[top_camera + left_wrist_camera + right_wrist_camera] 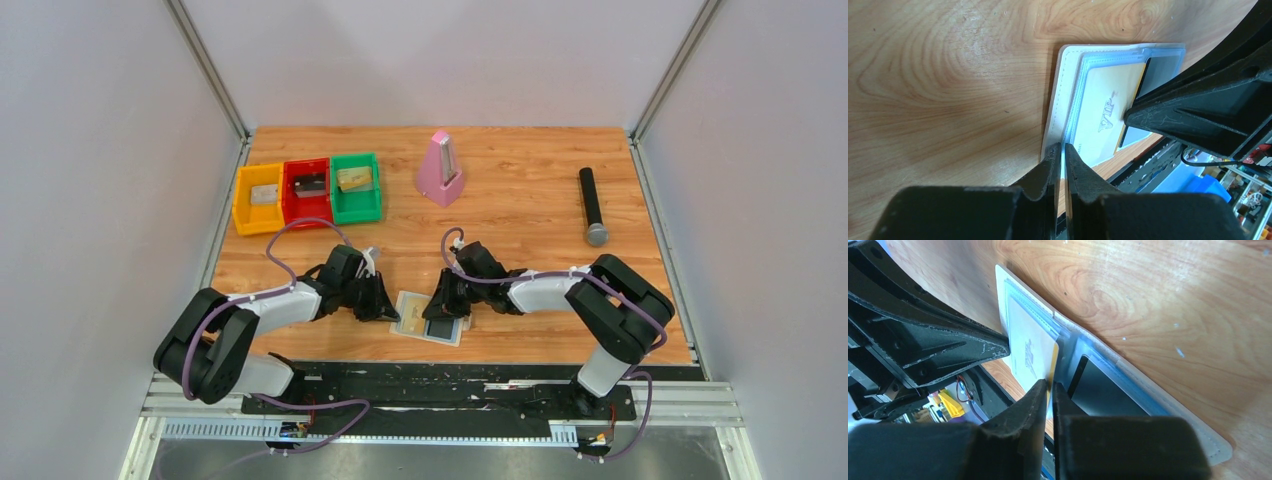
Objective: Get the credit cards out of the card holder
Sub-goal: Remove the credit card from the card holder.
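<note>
We see the holder (pixel 1063 85) lying open and flat on the table (pixel 520 210), close to the near edge and midway between the 2 arms. Its cream rim frames 2 pale blue panels.

The yellow card (pixel 1103 100), printed "VIP", sits in the panel on the left arm's side. The dark card (pixel 1163 72) sits in the other panel, just beside it.

The left gripper (pixel 1062 147) is at the holder's outer left edge. Its jaws are drawn almost together, with only a thin slit between them, and they close over the cream rim there.

The right gripper (pixel 1050 385) comes in from the other side. Its tip is at the inner edge of the yellow card, near the holder's middle fold. Its jaws also stand nearly together, and the card's thin yellow edge runs up into the slit, so they pinch that edge. Most of the yellow card is in its pocket. From these views we cannot tell how far out of the pocket it is.

Nothing touches the dark card, which lies fully inside its pocket.

At the far left of the table are a yellow bin (pixel 243 205), a red bin (pixel 300 212) and a green bin (pixel 355 210), set side by side and touching. A pink metronome (pixel 440 172) stands upright near the far edge. A black microphone (pixel 592 205) lies on its side at the far right, well apart from the holder.
</note>
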`<state>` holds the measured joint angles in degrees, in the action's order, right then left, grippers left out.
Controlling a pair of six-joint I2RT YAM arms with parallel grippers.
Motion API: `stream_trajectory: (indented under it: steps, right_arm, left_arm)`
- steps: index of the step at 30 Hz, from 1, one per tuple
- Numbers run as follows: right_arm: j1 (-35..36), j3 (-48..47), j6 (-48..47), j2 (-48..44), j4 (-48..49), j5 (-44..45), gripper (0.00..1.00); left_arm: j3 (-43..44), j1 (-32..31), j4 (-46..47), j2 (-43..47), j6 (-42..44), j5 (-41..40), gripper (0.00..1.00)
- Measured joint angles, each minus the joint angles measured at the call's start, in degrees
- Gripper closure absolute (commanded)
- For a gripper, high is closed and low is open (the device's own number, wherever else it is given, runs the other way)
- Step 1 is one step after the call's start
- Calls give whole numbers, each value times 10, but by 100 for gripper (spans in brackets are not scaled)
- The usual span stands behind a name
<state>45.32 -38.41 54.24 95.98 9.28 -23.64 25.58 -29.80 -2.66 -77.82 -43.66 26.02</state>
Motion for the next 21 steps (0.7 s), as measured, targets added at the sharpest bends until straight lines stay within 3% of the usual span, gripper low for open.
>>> stream_trajectory:
  steps: [2,21]
  right_arm:
    - [0,2,0,1,5,0,100]
    - [-22,53,-63,-36,54,-45,100]
  left_arm:
    - [-1,0,2,0,0,0,85]
    - [4,2,0,-11,0,5,85]
